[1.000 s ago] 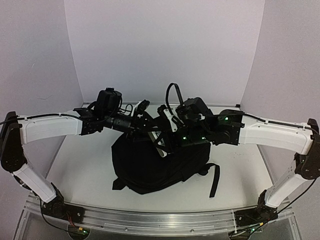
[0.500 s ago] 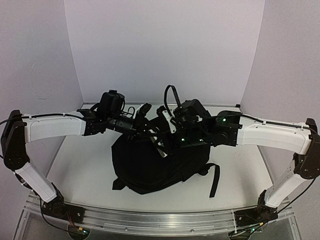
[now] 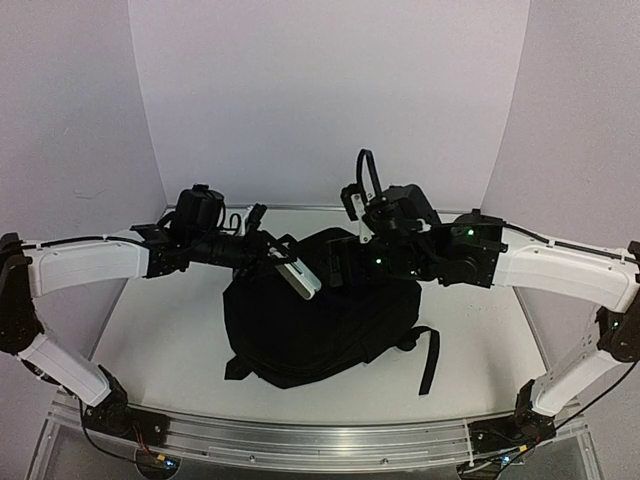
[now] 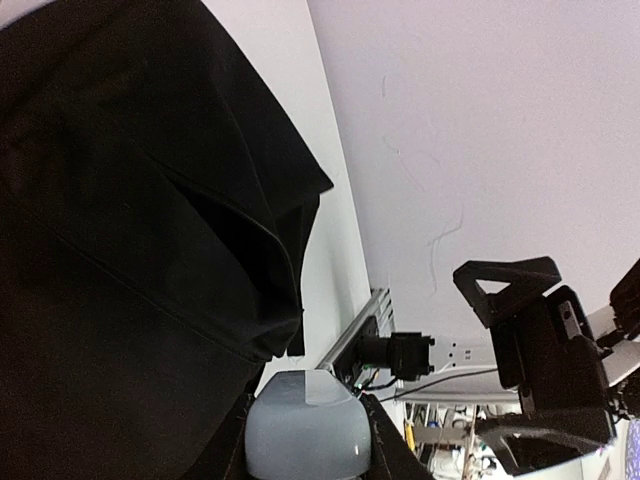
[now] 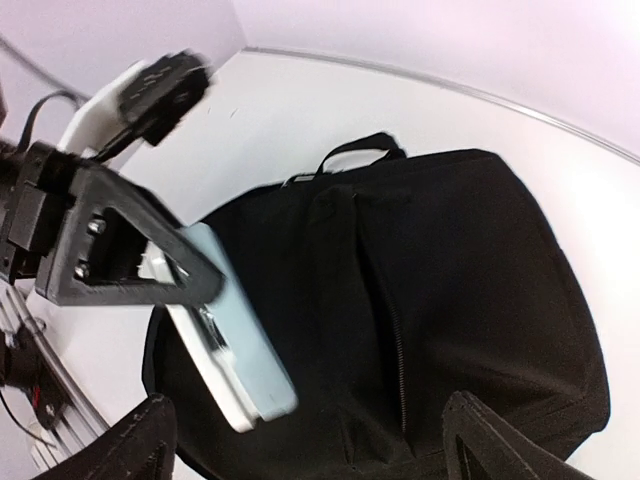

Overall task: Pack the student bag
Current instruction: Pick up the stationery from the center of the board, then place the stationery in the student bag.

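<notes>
Right gripper (image 5: 305,408) has let go and drawn back up-right, jaws spread wide | left gripper (image 3: 276,256) has closed, pinching pale grey flat rectangular case (image 3: 300,279) in the air | large black soft fabric student bag (image 3: 320,330) lies flat on white table (image 3: 160,330) between arms, under the case

Bare counter (image 3: 165,320) lies open to the left of the student bag (image 3: 320,340) and to its right, save one strap (image 3: 431,357) looping out there. Overhead, the left claw (image 3: 283,260) gripping a pale flat case (image 3: 300,279) and the spread right claw (image 5: 310,432) crowd the approach.
</notes>
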Robot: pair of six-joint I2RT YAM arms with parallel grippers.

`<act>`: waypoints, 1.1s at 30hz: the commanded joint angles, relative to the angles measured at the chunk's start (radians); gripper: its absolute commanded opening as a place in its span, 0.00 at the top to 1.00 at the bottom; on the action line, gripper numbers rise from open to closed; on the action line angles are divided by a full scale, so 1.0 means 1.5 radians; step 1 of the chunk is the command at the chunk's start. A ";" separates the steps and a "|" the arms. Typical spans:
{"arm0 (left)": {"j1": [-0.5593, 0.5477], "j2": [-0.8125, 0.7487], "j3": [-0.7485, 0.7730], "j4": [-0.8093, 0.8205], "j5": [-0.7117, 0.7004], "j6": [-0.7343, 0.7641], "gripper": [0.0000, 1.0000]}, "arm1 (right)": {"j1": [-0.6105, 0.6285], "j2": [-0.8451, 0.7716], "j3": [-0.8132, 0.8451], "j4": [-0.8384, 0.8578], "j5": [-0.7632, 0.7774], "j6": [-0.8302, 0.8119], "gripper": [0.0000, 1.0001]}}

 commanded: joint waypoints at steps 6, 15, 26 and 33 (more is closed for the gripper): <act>0.069 -0.127 -0.063 0.007 -0.070 -0.037 1.00 | -0.038 0.051 0.020 -0.030 0.075 0.025 0.35; 0.075 -0.155 -0.086 -0.016 -0.088 -0.043 1.00 | -0.038 0.162 0.091 -0.085 0.097 -0.005 0.49; 0.075 -0.124 -0.088 0.020 -0.068 -0.054 1.00 | -0.052 0.245 0.135 -0.111 0.152 0.015 0.82; 0.053 -0.101 -0.119 0.155 -0.142 -0.091 1.00 | -0.068 0.216 0.141 -0.106 0.143 0.075 1.00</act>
